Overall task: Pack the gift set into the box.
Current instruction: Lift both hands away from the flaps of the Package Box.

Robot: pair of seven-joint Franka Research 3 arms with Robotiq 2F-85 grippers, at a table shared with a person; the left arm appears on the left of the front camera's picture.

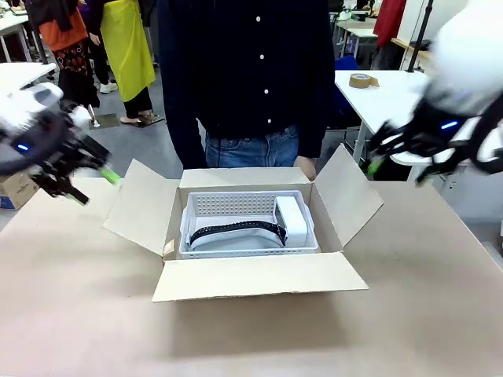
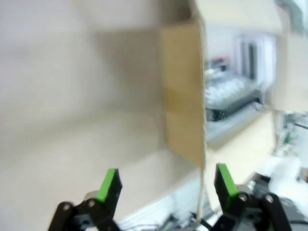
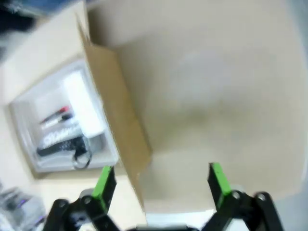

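The gift set, a white perforated basket with a black curved band and a white block, sits inside the box, whose four flaps stand open at the table's middle. In the right wrist view the gift set lies beside the box's flap. My left gripper hovers open to the left of the box, apart from it, nothing between its fingers. My right gripper hangs open, blurred, just right of the box's right flap. The left wrist view has the gripper open in front of a flap.
A person in a dark shirt stands at the far side, right behind the box. A small brown carton with blue print sits at the table's left edge. A white table with a tape roll stands behind on the right.
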